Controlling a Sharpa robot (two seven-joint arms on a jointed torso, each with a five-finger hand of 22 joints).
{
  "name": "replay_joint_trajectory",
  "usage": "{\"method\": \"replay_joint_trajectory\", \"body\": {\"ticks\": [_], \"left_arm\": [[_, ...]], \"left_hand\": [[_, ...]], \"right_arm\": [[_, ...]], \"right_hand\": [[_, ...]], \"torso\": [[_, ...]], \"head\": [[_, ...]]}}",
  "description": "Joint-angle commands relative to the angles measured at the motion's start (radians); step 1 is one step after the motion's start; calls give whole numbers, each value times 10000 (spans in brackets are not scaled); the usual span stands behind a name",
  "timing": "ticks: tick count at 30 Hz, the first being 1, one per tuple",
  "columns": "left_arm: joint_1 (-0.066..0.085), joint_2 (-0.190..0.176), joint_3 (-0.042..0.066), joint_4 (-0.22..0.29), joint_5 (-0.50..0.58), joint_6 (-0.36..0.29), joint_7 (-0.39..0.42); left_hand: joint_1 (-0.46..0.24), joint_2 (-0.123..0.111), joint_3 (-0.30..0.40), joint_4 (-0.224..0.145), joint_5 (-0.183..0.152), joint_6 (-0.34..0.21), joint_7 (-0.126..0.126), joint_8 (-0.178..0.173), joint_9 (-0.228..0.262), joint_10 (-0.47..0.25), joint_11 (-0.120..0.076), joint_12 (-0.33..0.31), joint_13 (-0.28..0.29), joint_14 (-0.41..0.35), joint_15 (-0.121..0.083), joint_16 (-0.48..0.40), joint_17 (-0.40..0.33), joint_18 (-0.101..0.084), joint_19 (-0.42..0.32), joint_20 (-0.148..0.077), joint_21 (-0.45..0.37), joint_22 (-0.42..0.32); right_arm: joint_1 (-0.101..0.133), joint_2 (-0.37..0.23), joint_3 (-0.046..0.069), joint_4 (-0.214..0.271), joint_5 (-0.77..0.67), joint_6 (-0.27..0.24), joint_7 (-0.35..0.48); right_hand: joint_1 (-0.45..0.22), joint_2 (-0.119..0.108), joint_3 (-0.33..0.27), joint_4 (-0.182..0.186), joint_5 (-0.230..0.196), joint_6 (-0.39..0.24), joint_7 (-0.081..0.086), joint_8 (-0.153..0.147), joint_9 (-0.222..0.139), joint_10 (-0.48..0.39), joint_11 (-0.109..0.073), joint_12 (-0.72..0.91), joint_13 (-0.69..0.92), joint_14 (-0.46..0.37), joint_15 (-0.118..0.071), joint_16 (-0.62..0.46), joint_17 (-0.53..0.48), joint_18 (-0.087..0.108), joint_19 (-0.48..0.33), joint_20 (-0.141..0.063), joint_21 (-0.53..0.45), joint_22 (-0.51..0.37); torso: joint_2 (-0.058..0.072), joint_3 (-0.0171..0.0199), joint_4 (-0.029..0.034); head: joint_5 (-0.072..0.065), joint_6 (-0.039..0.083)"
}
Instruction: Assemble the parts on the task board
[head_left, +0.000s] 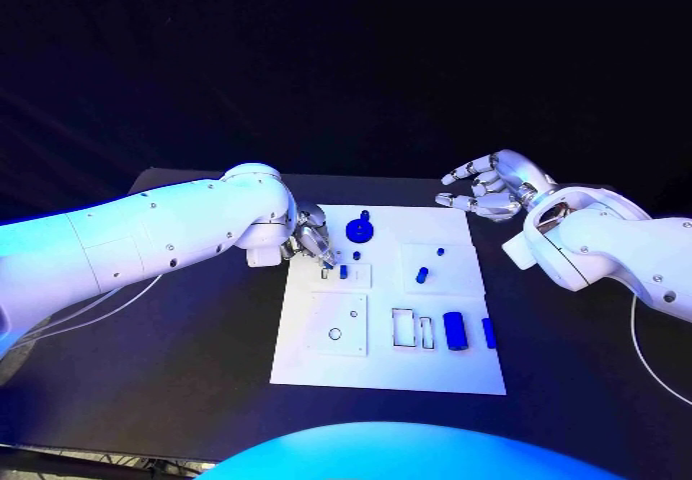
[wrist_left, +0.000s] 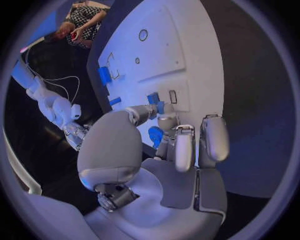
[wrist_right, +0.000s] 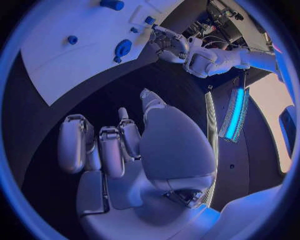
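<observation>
The white task board (head_left: 389, 365) lies in the middle of the black table. My left hand (head_left: 312, 243) is over the board's far left part and pinches a small blue part (head_left: 343, 270) between thumb and finger at a raised square block; the left wrist view shows that small blue part (wrist_left: 154, 99) at the fingertips (wrist_left: 167, 120). A round blue part (head_left: 361, 232) lies just right of the hand. My right hand (head_left: 488, 188) hovers off the board's far right corner, fingers apart and holding nothing; the right wrist view shows the same hand (wrist_right: 125, 150) bare.
On the board stand a blue peg (head_left: 421, 274) and a tiny blue piece (head_left: 440, 251). A larger blue cylinder (head_left: 454, 330) and a blue bar (head_left: 489, 332) lie by rectangular slots (head_left: 411, 328). A square plate with a round hole (head_left: 335, 334) sits at near left.
</observation>
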Motion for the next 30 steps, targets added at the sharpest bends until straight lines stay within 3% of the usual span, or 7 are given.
{"method": "replay_joint_trajectory", "body": {"ticks": [1,30], "left_arm": [[12,2,-7,72,-444,127,-55],[-137,-36,-75,90,-723,590,-107]], "left_hand": [[-71,29,1747,-1821,61,151,-115,54,-16,77,0,34,23,895,-41,33,2123,-130,103,-1,46,15],[-156,18,1749,-1893,269,180,-132,77,-19,129,-17,88,96,895,-56,33,2122,-138,129,-16,73,55]], "right_arm": [[-8,7,0,3,-93,117,113],[-9,5,0,8,-93,92,130]], "right_hand": [[-40,-6,-12,-33,57,3,-11,45,-13,-58,-13,-23,552,841,-65,-45,1705,183,-46,-37,-47,1120],[-36,-14,-5,-31,102,5,-12,50,-19,-70,-15,-35,539,838,-67,-51,1691,185,-49,-39,-58,1117]], "torso": [[-5,4,4],[0,2,-3]], "head": [[-6,-15],[30,-89]]}}
